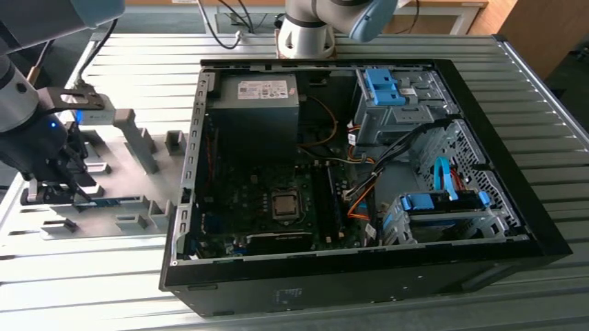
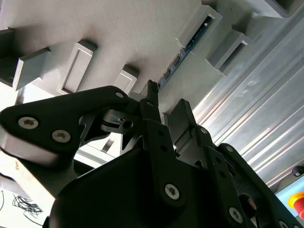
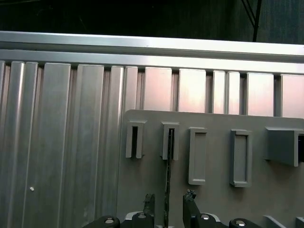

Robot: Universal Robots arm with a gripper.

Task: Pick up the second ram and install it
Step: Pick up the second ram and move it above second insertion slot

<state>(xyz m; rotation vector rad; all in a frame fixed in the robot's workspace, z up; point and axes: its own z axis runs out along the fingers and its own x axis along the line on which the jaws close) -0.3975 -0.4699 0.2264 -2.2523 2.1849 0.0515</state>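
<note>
The second ram (image 1: pixel 112 202) is a thin blue-green stick standing on edge in the slots of the grey fixture plate (image 1: pixel 129 162), at the exterior view's left. My gripper (image 1: pixel 63 194) has come down over the end of the stick farthest from the computer case. In the first wrist view the ram (image 3: pixel 167 175) runs edge-on between my two fingertips (image 3: pixel 149 202), with a gap on each side. The gripper (image 3: pixel 169 203) is open and straddles the stick. In the second wrist view the ram (image 2: pixel 183 50) runs from its slot blocks to my gripper (image 2: pixel 165 102).
An open black computer case (image 1: pixel 515 227) fills the middle of the ribbed metal table (image 1: pixel 138 55). Inside lie the motherboard (image 1: pixel 267 207) with long black slots (image 1: pixel 324 200), a power supply (image 1: pixel 253 110) and blue drive brackets (image 1: pixel 432 203). Grey fixture blocks (image 1: pixel 140 138) stand near the ram.
</note>
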